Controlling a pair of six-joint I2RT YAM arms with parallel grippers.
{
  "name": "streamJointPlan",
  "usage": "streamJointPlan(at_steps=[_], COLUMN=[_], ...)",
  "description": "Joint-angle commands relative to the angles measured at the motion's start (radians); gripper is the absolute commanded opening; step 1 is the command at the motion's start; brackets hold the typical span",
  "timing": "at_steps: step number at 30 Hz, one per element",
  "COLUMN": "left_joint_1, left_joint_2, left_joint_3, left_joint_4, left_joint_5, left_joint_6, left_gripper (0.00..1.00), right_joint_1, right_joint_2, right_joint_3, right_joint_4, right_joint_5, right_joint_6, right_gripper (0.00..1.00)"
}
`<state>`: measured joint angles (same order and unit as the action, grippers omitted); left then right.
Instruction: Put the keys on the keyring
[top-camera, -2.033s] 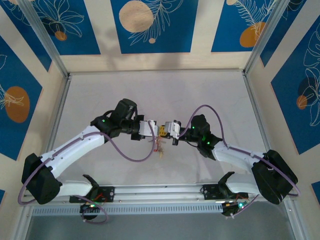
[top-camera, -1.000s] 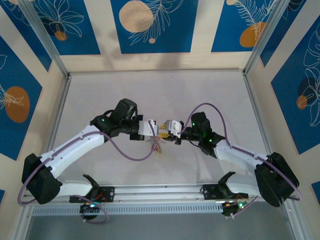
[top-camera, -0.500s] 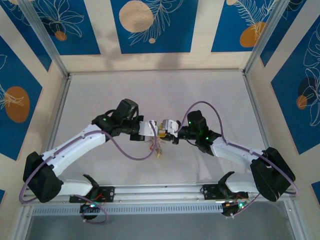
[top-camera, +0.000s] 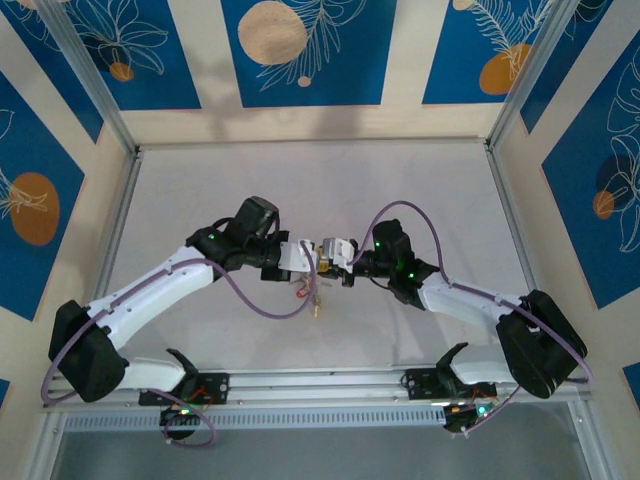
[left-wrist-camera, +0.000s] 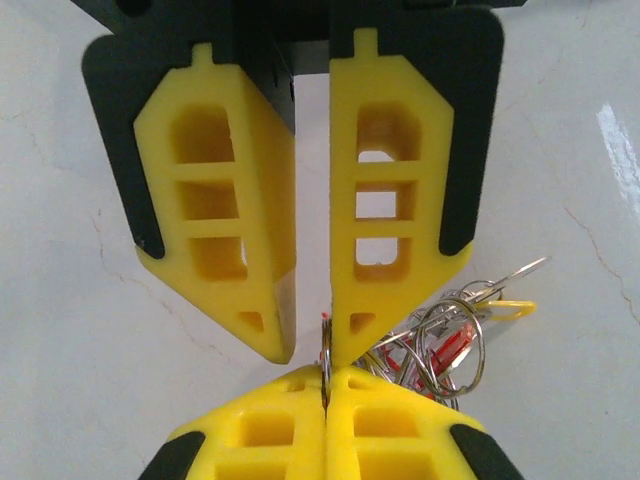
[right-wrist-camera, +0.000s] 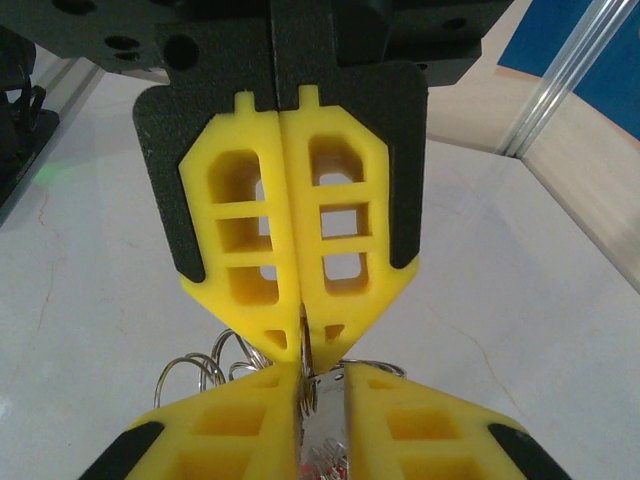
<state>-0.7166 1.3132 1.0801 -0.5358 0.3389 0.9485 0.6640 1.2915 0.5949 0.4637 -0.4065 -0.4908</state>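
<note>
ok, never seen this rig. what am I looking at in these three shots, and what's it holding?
These are two robot arms, the left arm and the right arm, bolted at the near edge of a pale table. The wide shot comes from a fixed camera above and behind them. Each close-up comes from a camera on one wrist, looking along that arm's own yellow fingers.

The arms meet tip to tip over the middle of the table. The left arm's fingers are shut on the thin keyring, with keys, some with red or yellow tags, bunched beside it. The right arm's fingers are slightly apart, around thin metal in the same bundle. Which piece is too small to tell.
</note>
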Motion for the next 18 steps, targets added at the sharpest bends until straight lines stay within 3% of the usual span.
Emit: streamJointPlan(at_steps=[1, 6, 10, 12, 15, 16, 17, 18], left_joint_1=[-0.008, -0.008, -0.009, -0.009, -0.008, -0.009, -0.008, -0.007], left_joint_2=[-0.004, -0.017, -0.021, -0.023, -0.028, -0.028, -0.031, -0.035], left_joint_3=[0.033, 0.033, 0.035, 0.026, 0.009, 0.009, 0.01, 0.009], left_joint_4=[0.038, 0.054, 0.054, 0.064, 0.097, 0.098, 0.096, 0.096], left_joint_5=[0.065, 0.102, 0.135, 0.156, 0.163, 0.161, 0.155, 0.144], left_joint_6=[-0.002, -0.002, 0.0, 0.002, -0.014, -0.018, -0.023, -0.026], left_gripper=[0.0, 0.0, 0.0, 0.0, 0.0, 0.02, 0.14, 0.19], right_joint_1=[0.01, 0.011, 0.012, 0.013, 0.016, 0.018, 0.017, 0.015], right_joint_2=[0.016, 0.027, 0.035, 0.04, 0.035, 0.03, 0.024, 0.017], right_joint_3=[0.028, 0.031, 0.039, 0.043, 0.038, 0.031, 0.018, 0.002], right_joint_4=[0.026, 0.025, 0.023, 0.026, 0.044, 0.054, 0.079, 0.106], right_joint_5=[-0.03, -0.028, -0.05, -0.075, -0.072, -0.05, -0.021, 0.012], right_joint_6=[0.012, 0.015, 0.011, 0.0, -0.016, -0.018, -0.014, -0.005], right_gripper=[0.18, 0.17, 0.09, 0.0, 0.0, 0.0, 0.0, 0.0])
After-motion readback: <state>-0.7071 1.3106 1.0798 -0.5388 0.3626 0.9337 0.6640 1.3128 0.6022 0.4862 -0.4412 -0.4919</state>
